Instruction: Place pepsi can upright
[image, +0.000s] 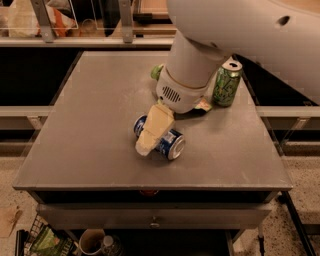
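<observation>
Gripper (145, 145) at pepsi can (173, 143); green can (227, 85), snack bag (157, 72) close behind.

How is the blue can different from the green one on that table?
The pepsi can is dark blue, while the green can is bright green. The pepsi can lies on its side, but the green can stands upright. The gripper is right over the pepsi can near the middle of the table; the green can stands apart, toward the back right. Both are small drink cans of similar size with silver ends.
</observation>
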